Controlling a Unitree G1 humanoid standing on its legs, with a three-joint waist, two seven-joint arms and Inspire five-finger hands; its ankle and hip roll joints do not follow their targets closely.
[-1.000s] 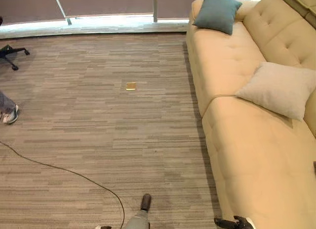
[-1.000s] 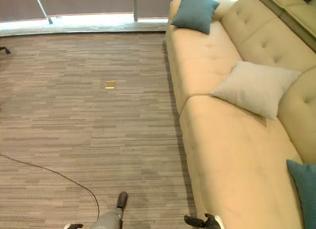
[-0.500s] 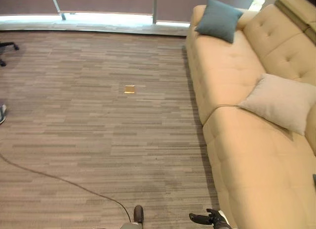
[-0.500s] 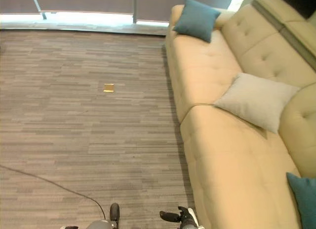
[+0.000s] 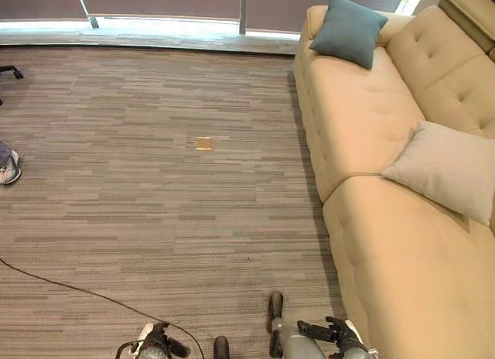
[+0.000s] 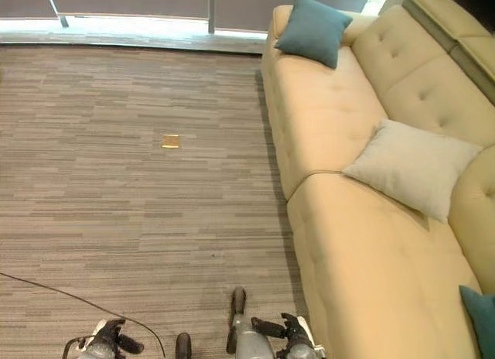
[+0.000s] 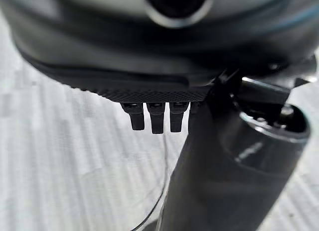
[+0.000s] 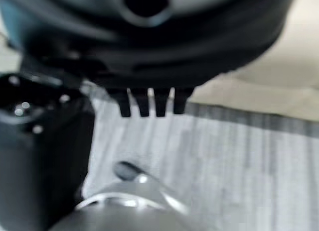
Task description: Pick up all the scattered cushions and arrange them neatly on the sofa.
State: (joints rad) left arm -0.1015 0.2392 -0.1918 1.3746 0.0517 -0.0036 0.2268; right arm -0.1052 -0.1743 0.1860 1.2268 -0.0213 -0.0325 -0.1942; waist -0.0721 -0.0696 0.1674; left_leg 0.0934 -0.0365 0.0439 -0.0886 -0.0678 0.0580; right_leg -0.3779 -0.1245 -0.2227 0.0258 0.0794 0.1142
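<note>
Both hands hang low over the carpet (image 5: pixel 155 204) and hold nothing. The left hand (image 5: pixel 155 345) and the right hand (image 5: pixel 334 334) each have relaxed, nearly straight fingers, touching no cushion. On the beige sofa (image 6: pixel 340 243) I count three cushions: one teal cushion (image 6: pixel 312 31) at the far end, one beige cushion (image 6: pixel 414 168) in the middle, and a second teal cushion (image 6: pixel 481 319) at the near edge.
</note>
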